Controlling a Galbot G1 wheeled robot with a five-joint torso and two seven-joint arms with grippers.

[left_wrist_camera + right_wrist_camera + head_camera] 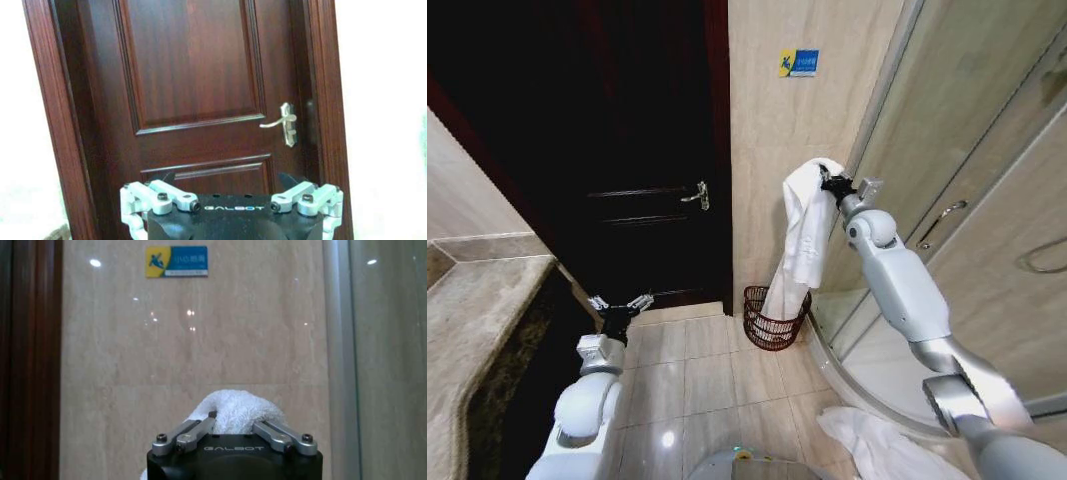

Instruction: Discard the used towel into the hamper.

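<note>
A white towel (802, 235) hangs long from my right gripper (830, 184), which is raised against the beige wall and shut on the towel's top fold (233, 410). The towel's lower end dips into the hamper (772, 320), a small dark red-brown openwork basket on the floor by the wall. My left gripper (621, 304) is held low on the left, open and empty, facing the dark wooden door (200, 90).
A curved glass shower enclosure (967, 170) stands right of the hamper. Another white cloth (877, 445) lies on the floor at the lower right. A stone counter (477, 310) runs along the left. A blue sign (798, 63) is on the wall.
</note>
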